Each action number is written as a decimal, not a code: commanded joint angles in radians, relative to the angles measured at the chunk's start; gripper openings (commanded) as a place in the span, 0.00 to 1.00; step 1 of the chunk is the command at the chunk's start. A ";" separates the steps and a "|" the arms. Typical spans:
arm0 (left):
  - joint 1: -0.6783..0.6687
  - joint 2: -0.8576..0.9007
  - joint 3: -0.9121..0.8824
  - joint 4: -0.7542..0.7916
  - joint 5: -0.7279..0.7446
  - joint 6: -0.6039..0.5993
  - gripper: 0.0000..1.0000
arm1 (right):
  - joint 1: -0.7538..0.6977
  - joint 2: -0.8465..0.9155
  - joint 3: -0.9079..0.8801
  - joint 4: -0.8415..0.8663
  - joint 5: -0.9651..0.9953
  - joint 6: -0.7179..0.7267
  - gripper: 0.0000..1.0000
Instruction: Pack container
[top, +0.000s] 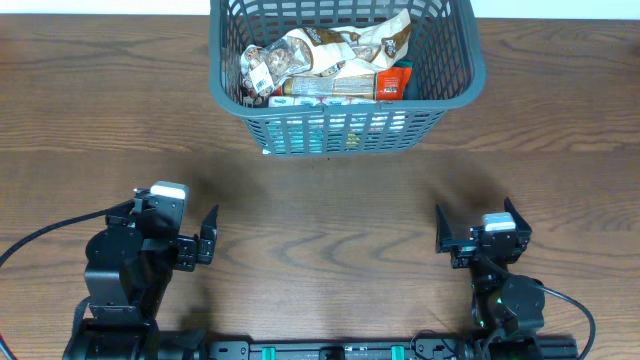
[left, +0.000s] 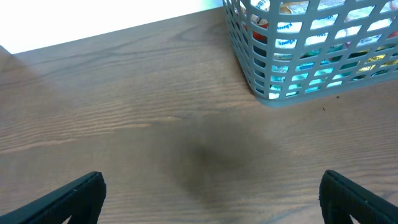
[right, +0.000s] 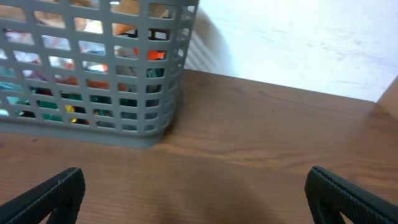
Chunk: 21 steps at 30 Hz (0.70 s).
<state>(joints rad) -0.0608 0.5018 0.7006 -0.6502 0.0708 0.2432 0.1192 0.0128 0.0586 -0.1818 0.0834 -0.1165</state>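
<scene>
Grey container (top: 340, 106) holds a heap of snack packets (top: 330, 55).

The container (top: 340, 132) sits at upper centre on the wooden table (top: 320, 210), snack packets (top: 325, 58) inside. The left gripper (top: 172, 215), lower left, and the right gripper (top: 478, 224), lower right, have fingers spread.

The dark grey lattice-walled container (top: 346, 75) stands upright at the table's far edge, holding snack packets.
</scene>
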 joint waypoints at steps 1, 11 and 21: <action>-0.003 -0.007 0.004 0.000 -0.008 0.013 0.99 | -0.021 -0.008 -0.005 0.003 0.018 0.014 0.99; -0.003 -0.007 0.004 0.000 -0.008 0.013 0.99 | -0.027 -0.007 -0.005 0.003 0.017 0.014 0.99; -0.003 -0.007 0.004 0.000 -0.008 0.013 0.99 | -0.027 -0.007 -0.005 0.004 0.017 0.014 0.99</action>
<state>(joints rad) -0.0608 0.5018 0.7006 -0.6502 0.0704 0.2432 0.0994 0.0128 0.0586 -0.1818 0.0872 -0.1162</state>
